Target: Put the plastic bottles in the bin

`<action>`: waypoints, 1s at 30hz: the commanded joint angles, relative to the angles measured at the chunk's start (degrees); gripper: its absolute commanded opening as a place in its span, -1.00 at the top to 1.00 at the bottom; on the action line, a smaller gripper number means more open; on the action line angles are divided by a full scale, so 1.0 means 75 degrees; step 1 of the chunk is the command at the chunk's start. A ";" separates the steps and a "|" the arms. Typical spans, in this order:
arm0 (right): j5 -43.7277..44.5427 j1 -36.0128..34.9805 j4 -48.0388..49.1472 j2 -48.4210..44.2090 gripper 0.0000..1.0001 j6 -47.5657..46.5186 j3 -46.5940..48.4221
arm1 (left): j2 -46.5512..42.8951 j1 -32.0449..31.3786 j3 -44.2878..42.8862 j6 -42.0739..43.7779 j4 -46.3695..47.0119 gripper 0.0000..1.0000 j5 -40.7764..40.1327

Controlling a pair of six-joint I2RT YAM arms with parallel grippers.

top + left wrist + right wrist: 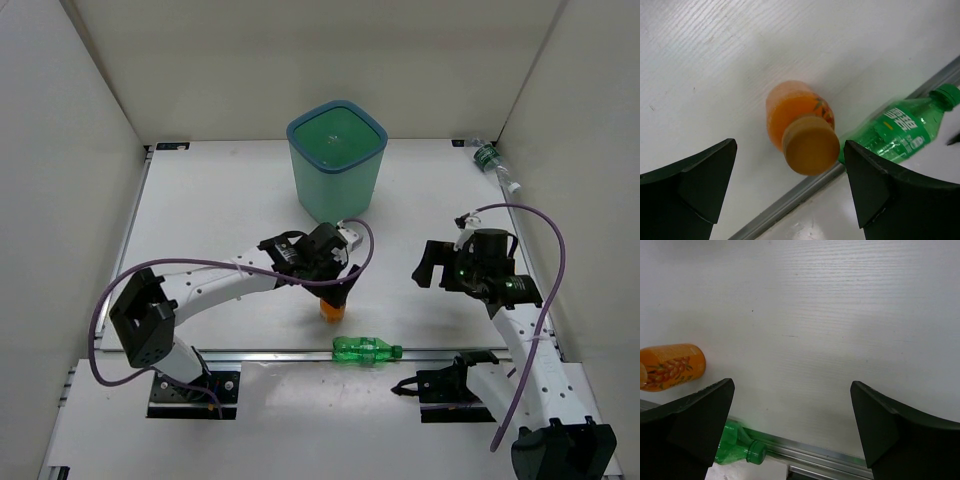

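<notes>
A stubby orange bottle [332,311] stands upright on the white table, near the front rail. My left gripper [334,288] hangs open just above it. In the left wrist view its cap [810,145] sits between the two spread fingers, apart from both, with my left gripper [790,148] around it. An all-green bottle [365,350] lies on its side along the front rail, seen too as the green bottle [900,127]. A clear bottle with a green label [494,163] lies at the far right wall. My right gripper [428,266] is open over bare table, nothing between its fingers [710,410]. The teal bin [335,190] stands at the back centre.
An aluminium rail [280,354] runs along the table's near edge, under the green bottle [737,447]. White walls close in the left, back and right sides. The orange bottle [672,365] shows at the left edge of the right wrist view.
</notes>
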State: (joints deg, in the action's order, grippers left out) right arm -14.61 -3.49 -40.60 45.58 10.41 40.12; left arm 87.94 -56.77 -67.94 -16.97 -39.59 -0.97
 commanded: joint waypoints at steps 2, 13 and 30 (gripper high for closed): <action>0.0049 -0.0156 0.0315 -0.0055 -0.98 0.0170 0.0018 | 0.0204 -0.0094 -0.0106 0.0176 0.0356 -0.94 -0.0234; -0.0079 -0.0168 0.0690 -0.0054 -0.97 0.0369 -0.0193 | 0.0040 -0.0200 -0.0269 0.0212 0.0264 0.34 -0.0820; -0.0759 -0.2509 0.0632 0.0203 -0.90 -0.0791 0.0287 | 0.0271 0.0982 -0.5140 0.1265 0.1339 0.57 -0.2845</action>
State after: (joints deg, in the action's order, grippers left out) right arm -18.55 -18.83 -37.01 46.41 7.18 39.24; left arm 89.19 -52.69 -99.46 -10.76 -36.18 -14.46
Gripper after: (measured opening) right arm 0.949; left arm 0.556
